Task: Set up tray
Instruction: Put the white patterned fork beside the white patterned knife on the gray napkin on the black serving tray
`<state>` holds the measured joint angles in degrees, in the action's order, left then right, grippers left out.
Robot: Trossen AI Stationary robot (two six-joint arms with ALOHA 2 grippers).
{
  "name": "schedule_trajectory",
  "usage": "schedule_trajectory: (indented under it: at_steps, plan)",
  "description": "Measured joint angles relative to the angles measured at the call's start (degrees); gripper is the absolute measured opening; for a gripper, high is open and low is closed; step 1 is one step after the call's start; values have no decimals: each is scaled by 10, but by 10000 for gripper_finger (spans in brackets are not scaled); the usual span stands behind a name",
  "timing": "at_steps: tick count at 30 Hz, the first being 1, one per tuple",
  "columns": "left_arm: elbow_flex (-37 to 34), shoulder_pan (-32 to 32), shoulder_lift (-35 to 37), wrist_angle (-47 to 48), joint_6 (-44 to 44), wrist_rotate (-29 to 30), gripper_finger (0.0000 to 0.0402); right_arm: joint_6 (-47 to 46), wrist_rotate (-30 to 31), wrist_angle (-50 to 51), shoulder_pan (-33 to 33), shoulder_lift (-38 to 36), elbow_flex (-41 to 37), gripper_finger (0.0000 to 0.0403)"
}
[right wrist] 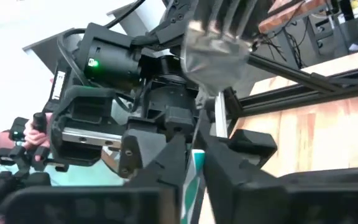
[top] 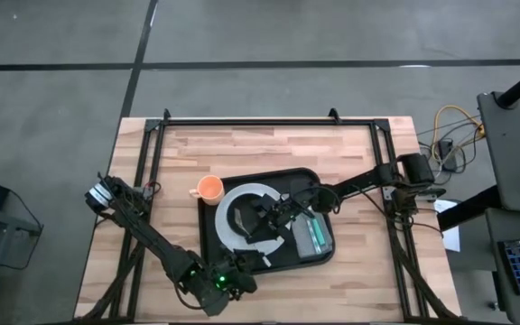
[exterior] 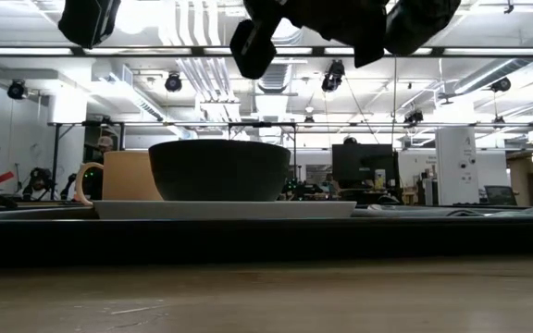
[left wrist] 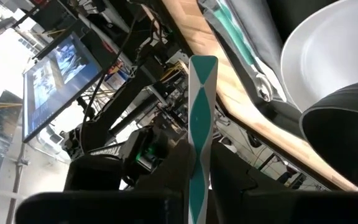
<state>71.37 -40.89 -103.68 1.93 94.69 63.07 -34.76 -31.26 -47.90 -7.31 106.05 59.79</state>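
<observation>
At the near edge of the light wooden plank table (top: 359, 153), the left gripper (top: 235, 282) is pressed together on a flat teal-and-white patterned utensil handle (left wrist: 202, 124); its working end is hidden. Just beyond, the large black rimmed tray (top: 208, 236) is set mid-table, carrying a round white plate (top: 242, 194), a dark bowl (top: 242, 217) and a small grey folded cloth (top: 319, 236). Over the plate, the right gripper (top: 276, 215) appears to be pinched on a shiny metal fork (right wrist: 219, 43), seen only from its wrist. An orange cup (top: 209, 188) is seen at the tray's far left corner.
</observation>
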Motion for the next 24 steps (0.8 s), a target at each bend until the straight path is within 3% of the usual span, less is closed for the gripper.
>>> schedule_trajectory:
  at_steps: [2, 7, 12, 19, 24]
  plan:
    - [-2, -2, 0, 7, 3, 0, 22, -3, -2, 2, 0, 2, 0, 23]
    - [-2, -4, 0, 7, -17, -4, 27, -4, -9, 12, 0, 3, -1, 17]
    - [-2, -4, 4, 11, -85, 44, 105, 6, -16, 61, 0, -11, -8, 15]
    - [-7, -4, 41, 118, -308, 109, 159, 29, 87, 242, 0, -81, -10, 14]
    - [-12, -6, 68, 279, -512, 112, 162, -3, 249, 389, -1, -154, -10, 13]
